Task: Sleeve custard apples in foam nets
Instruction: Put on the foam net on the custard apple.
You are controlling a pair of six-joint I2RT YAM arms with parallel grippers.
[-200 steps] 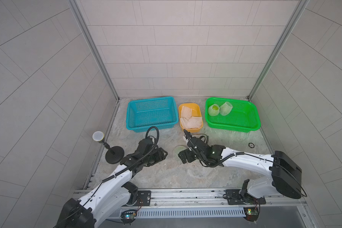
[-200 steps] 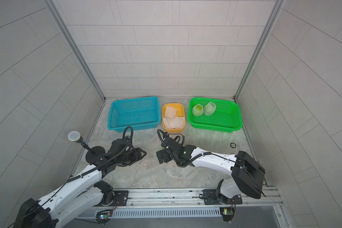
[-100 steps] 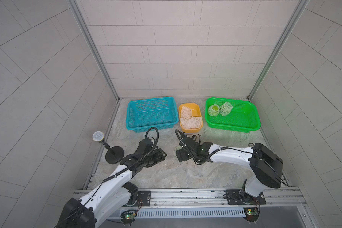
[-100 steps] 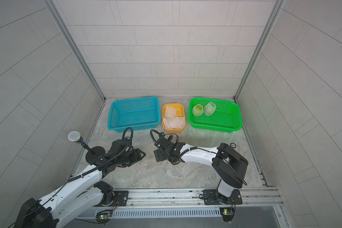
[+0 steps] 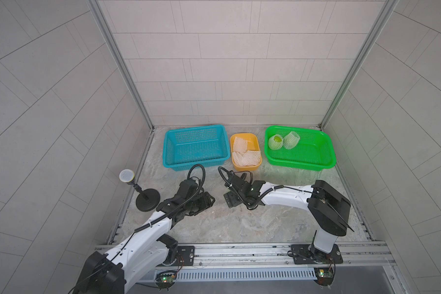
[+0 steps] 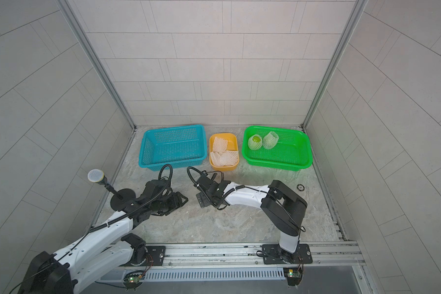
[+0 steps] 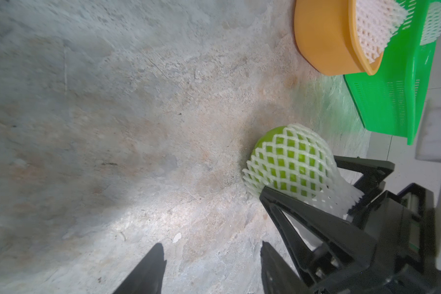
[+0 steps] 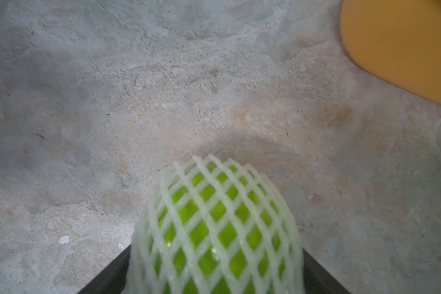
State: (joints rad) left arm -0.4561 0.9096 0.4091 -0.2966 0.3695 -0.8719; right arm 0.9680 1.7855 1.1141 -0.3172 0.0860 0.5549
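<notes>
Right gripper (image 5: 231,201) lies low on the floor with its jaws spread wide around the apple (image 8: 209,229). Both fingers sit against the net (image 7: 341,196), so it seems to have the fruit in hand. Left gripper (image 7: 211,248) is just beside it, tips facing, partly open and holding nothing.

Judging by how things lie, the job is nearly over. Two netted apples (image 5: 275,142) (image 5: 291,140) sit touching in the green basket (image 5: 301,163), well beyond the right gripper's tips. The one between the jaws is sleeved as well. The blue basket (image 5: 168,152), beyond the left gripper, holds no fruit. What seems left is carrying this last apple to the green basket.

The net is soft white foam, its diamond mesh stretched tight over the round fruit. A slack tail bunches toward the gripper's palm, and the far end gapes, leaving a patch of skin bare. The apple looks bright green and glossy; its surface detail is too blurred to read. Spare nets (image 5: 245,152) lie crumpled in a smooth, round-cornered orange tub (image 5: 245,166) just ahead of the right gripper. Both baskets are rigid perforated plastic. The floor is rough and mottled, like stone.
</notes>
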